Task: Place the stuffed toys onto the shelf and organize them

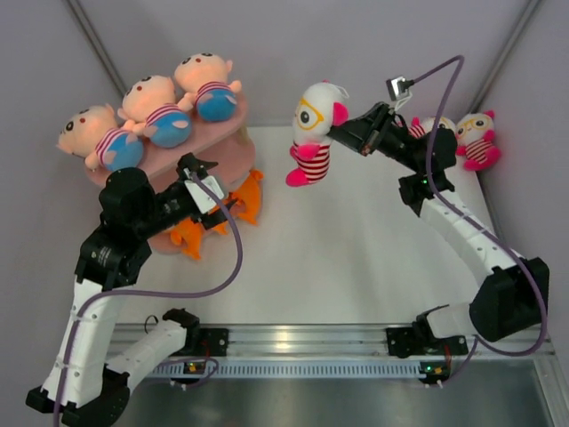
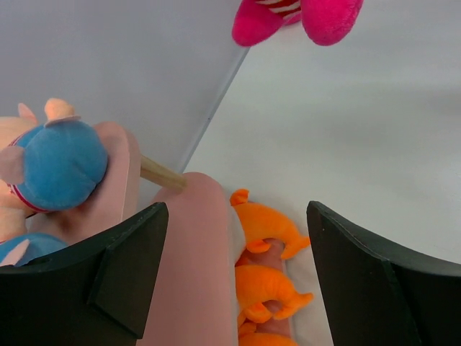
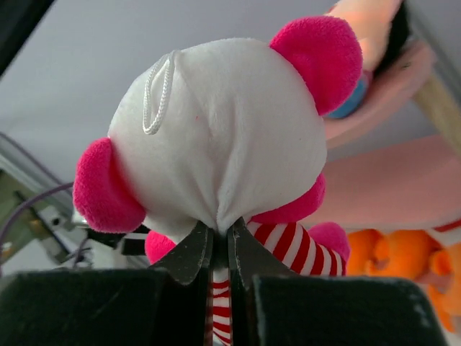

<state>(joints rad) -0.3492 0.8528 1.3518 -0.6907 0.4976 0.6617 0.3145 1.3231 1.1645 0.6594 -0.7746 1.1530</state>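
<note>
1. The right end effector (image 1: 353,133) is pinched shut on a fold at the back of the white doll's (image 1: 313,129) neck. It holds the doll in the air above the surface (image 1: 338,258), between the shelf (image 1: 160,160) and the two other white dolls (image 1: 476,138). So thin a grip could let the doll swing or slip out.
2. Three boy dolls (image 1: 151,107) crowd the top board. Setting the doll down there would likely knock one off.
3. The left end effector (image 2: 236,231) is wide open and empty, close to a lower board and above the orange toys (image 2: 263,231). The arms could collide there, or one could shove the shelf.
4. The big-headed doll may topple once released.
</note>
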